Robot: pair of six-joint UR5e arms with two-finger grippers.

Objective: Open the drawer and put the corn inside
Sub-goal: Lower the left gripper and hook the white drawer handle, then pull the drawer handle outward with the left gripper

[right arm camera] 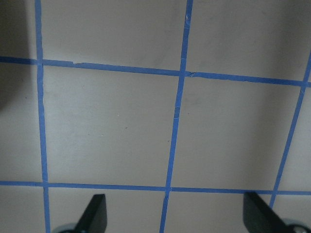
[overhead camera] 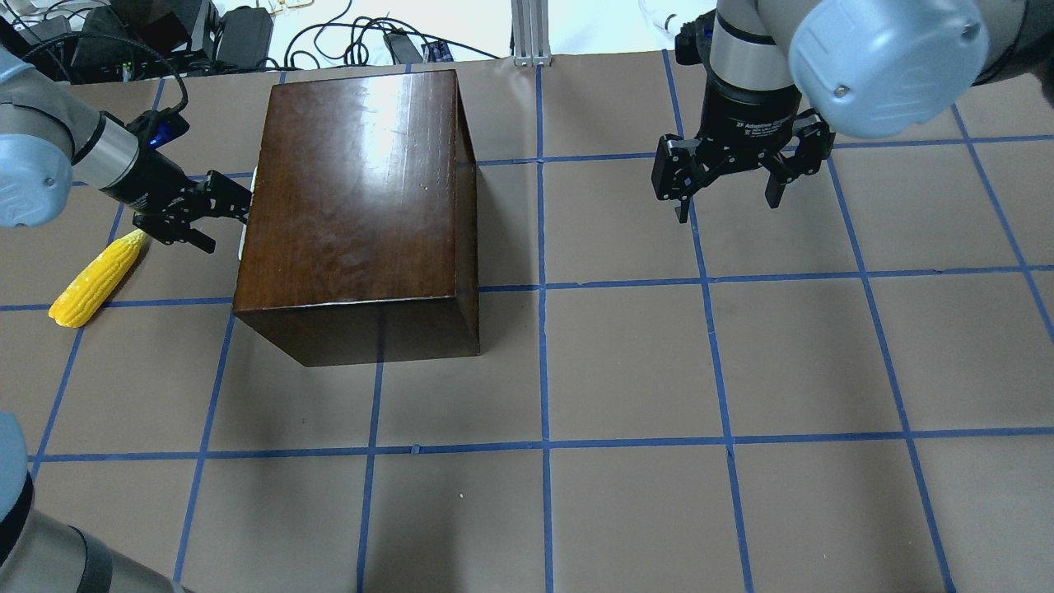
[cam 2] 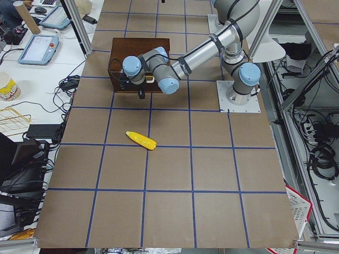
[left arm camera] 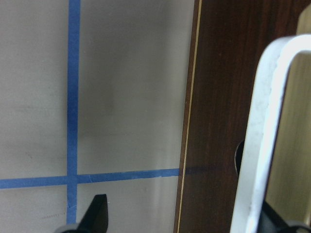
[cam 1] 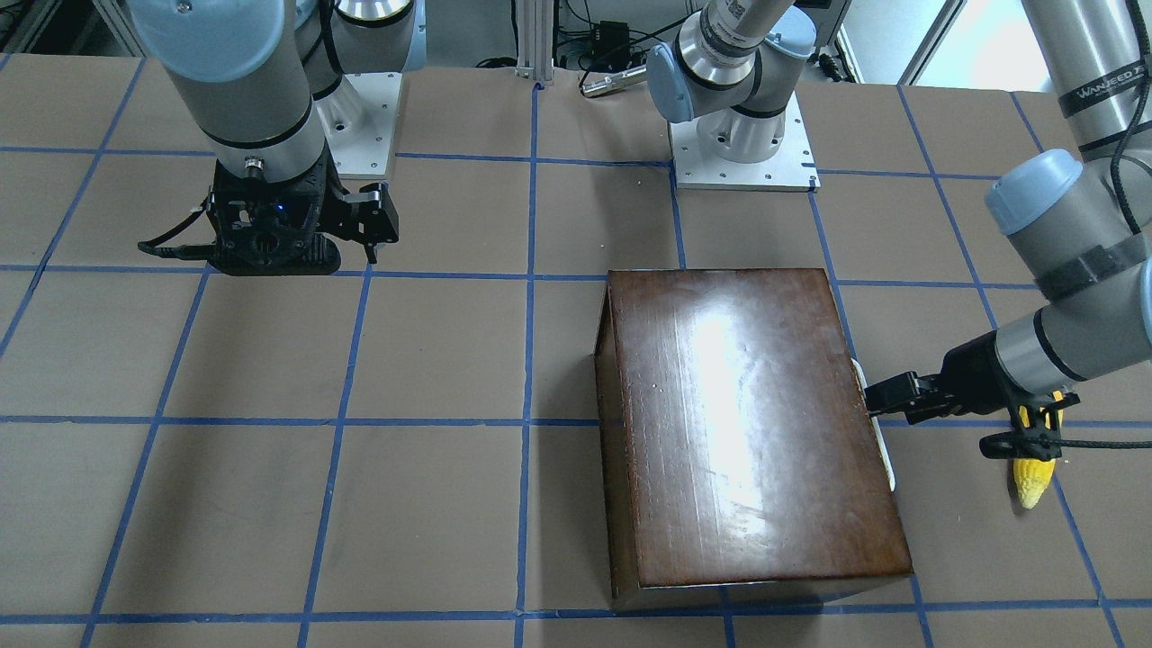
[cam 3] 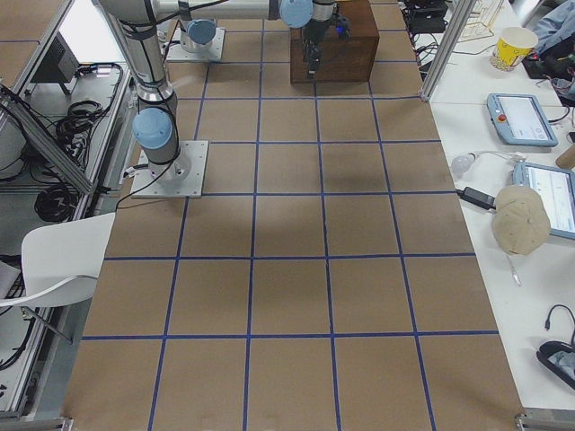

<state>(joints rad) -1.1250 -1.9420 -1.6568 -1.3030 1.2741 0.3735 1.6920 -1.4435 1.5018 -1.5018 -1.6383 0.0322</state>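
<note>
A: Overhead exterior, where's my left tool (overhead camera: 226, 224)?
B: Fingers spread wide at the white handle (left arm camera: 265, 126) of the drawer (left arm camera: 218, 121), which looks shut in the box (overhead camera: 354, 206).
A: Corn?
B: I see the corn (overhead camera: 97, 277) lying on the desk (overhead camera: 626, 362), just left of that tool. My right tool (overhead camera: 729, 208) hangs spread apart, far right.

The box (overhead camera: 354, 198) is glossy dark brown with a pale glare streak, and its handle (left arm camera: 265, 141) is white. At its 9 o'clock in the overhead view, the corn (overhead camera: 97, 278) is bright yellow. The table (overhead camera: 626, 362) is taupe with a blue tape grid. The left gripper (overhead camera: 221, 222) and the right gripper (overhead camera: 728, 208) are black.
</note>
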